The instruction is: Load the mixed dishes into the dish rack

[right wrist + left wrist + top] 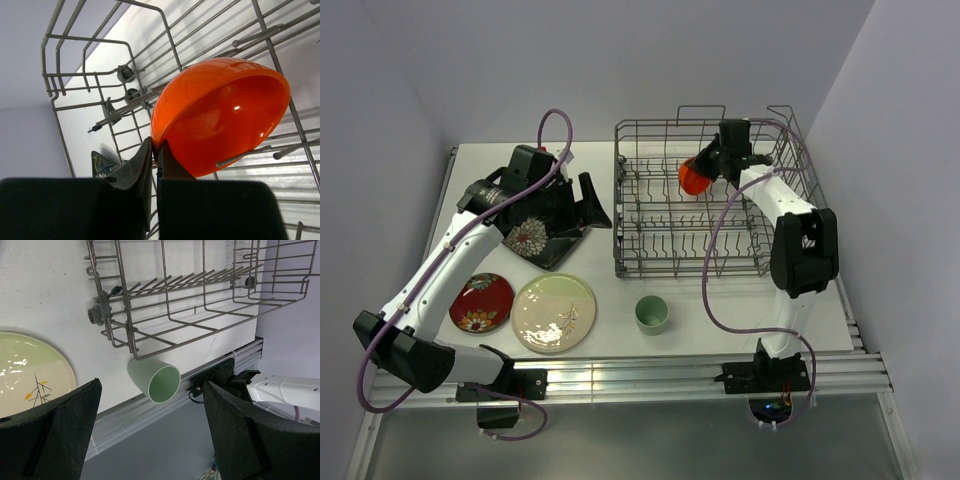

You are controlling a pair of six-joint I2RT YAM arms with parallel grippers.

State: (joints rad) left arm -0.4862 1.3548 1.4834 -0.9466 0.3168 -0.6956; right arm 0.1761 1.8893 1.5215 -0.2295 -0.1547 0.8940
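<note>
The grey wire dish rack [645,235] stands at the back right of the table. Inside its far part my right gripper [707,166] is shut on the rim of the small orange bowl [692,179], which is tilted on its side among the tines. In the right wrist view the fingers pinch the bowl [225,115] at its lower left edge, gripper [158,150]. My left gripper [588,205] hangs open and holds nothing, above the black square floral plate [535,240]. The red flowered plate [482,302], cream leaf plate [555,313] and pale green cup [651,314] rest on the table.
In the left wrist view the cup [155,380] sits between the wide-apart fingers [55,435], below the rack's corner [130,340], with the cream plate [25,370] at left. An aluminium rail [650,378] runs along the near edge. Walls close in at left, back and right.
</note>
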